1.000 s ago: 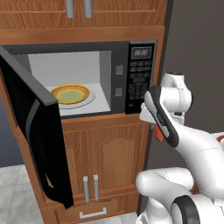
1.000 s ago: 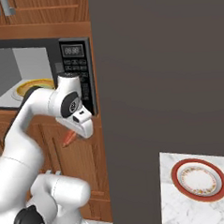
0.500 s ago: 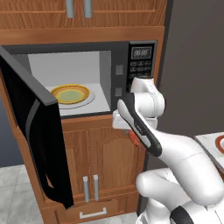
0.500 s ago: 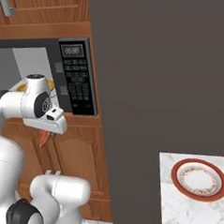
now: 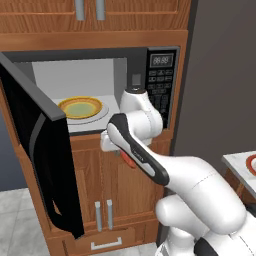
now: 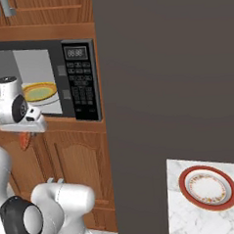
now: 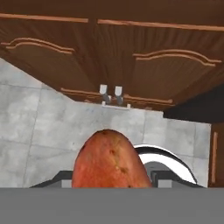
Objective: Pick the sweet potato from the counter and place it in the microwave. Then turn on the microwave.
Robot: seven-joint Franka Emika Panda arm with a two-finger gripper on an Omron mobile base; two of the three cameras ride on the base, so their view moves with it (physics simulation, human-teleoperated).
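Gripper (image 6: 25,137): clamped on the sweet potato (image 7: 109,162), pointing down, just below the front edge of the microwave (image 5: 160,80) opening, in front of the wooden cabinet doors (image 5: 107,175).
Sweet potato: held between the fingers, hanging under the hand; reddish tip visible in both base views.
Microwave: door (image 5: 42,150) swung open to the left; yellow plate (image 5: 80,107) inside, on the cavity floor.
Counter (image 6: 194,217): at lower right, carrying a red-rimmed plate (image 6: 208,187).
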